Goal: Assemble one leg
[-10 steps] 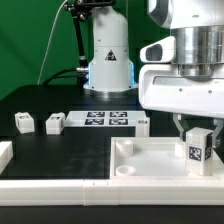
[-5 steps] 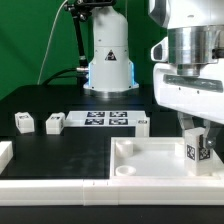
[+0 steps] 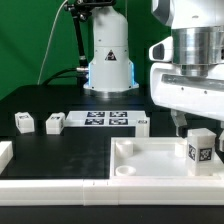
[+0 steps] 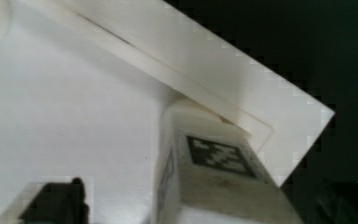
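On the exterior view's right, you are seeing the leg (image 3: 201,150) standing upright in the near right corner of the white panel (image 3: 150,160), with its tag facing the camera. The claw (image 3: 196,123) is hanging just above it, and its dark fingers (image 3: 180,122) are showing beside the top of the leg. Whether they are touching the leg, or how wide they are standing, you cannot tell from this side. Three more small white pegs are lying on the black tabletop (image 3: 40,100): two of them (image 3: 22,122) (image 3: 54,123) on the exterior view's left and one (image 3: 143,124) near the marker board (image 3: 105,120). They are waiting well apart from the panel.

Passing to the wrist view, you are looking down along the leg (image 4: 220,160), whose tag is clearly showing, against the pale surface of the panel (image 4: 69,110). One dark finger (image 4: 55,200) is appearing at the edge of the picture, apart from the leg.

My judgement: the leg is already sitting at its corner socket, but whether it is fully seated is not showing. Probably moving the claw away is what is remaining for you.
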`<state>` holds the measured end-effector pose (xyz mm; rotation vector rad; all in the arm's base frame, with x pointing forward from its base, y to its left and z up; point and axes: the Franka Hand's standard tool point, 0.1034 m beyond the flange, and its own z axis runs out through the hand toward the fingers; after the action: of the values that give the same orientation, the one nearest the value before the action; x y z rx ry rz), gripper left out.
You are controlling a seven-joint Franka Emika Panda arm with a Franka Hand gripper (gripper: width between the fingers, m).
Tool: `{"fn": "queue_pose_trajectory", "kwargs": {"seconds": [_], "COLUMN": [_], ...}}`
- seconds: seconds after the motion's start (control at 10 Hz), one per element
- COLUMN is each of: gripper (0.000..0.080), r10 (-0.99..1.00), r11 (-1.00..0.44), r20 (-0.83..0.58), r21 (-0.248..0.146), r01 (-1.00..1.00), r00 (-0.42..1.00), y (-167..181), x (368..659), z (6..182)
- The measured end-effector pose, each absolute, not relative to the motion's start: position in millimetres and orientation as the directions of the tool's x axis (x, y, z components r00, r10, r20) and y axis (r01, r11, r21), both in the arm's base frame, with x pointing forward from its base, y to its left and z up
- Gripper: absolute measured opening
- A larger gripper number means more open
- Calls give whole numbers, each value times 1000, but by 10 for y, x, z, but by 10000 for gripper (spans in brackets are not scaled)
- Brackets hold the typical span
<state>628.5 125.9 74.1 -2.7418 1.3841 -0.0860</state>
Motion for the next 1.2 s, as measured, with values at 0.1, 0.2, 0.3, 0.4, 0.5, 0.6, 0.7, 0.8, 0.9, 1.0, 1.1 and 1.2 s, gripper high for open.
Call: {"fn": "queue_pose_trajectory", "kwargs": {"seconds": [0.1,0.2,0.3,0.4,0.5,0.6,0.7,0.8,0.9,1.0,1.1,1.2], "gripper": [648,649,649,649,649,649,649,649,649,649,526,391], "r10": [-700,-574,-438,-315,-242,-145,-17,60,110,166,153,153], "r11": [-714,-818,-899,-949,-970,-989,-1000,-998,-994,-986,-988,-988], "r20": [33,40,46,52,55,60,66,67,68,67,67,67], "r21": [-74,-52,-44,-38,-34,-24,-3,6,12,21,20,20], "r01": [-696,-572,-436,-314,-240,-144,-17,60,110,165,152,152], "r00": [714,818,898,948,969,988,998,996,992,984,986,986], "y": [1264,1286,1293,1282,1285,1285,1280,1274,1264,1251,1253,1251], "x": [6293,6290,6298,6305,6310,6319,6331,6338,6340,6342,6342,6342], "z": [744,730,713,708,713,722,733,740,742,739,739,739]}}
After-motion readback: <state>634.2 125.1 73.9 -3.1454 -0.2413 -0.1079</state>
